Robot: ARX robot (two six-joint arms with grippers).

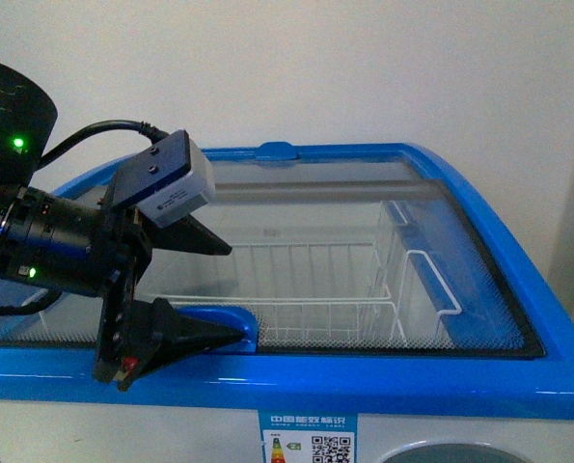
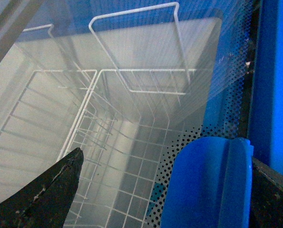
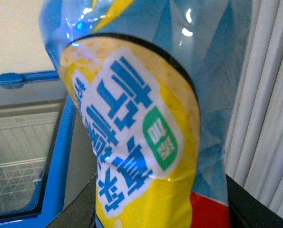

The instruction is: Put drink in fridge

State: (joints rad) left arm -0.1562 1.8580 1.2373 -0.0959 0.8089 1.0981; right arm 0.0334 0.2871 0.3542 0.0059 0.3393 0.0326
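The left gripper [image 1: 219, 289] hangs spread over the fridge's [image 1: 533, 289] glass lid, its jaws either side of the blue lid handle [image 1: 219, 314]. The right gripper [image 3: 165, 213] pinches the drink [image 3: 141, 123], held out past the fridge's right side, next to a curtain [image 3: 269, 104].

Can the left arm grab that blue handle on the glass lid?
Probably yes. The left end effector is open, and the blue handle sits between its fingers, close to one of them. Nothing seems to be in the way.
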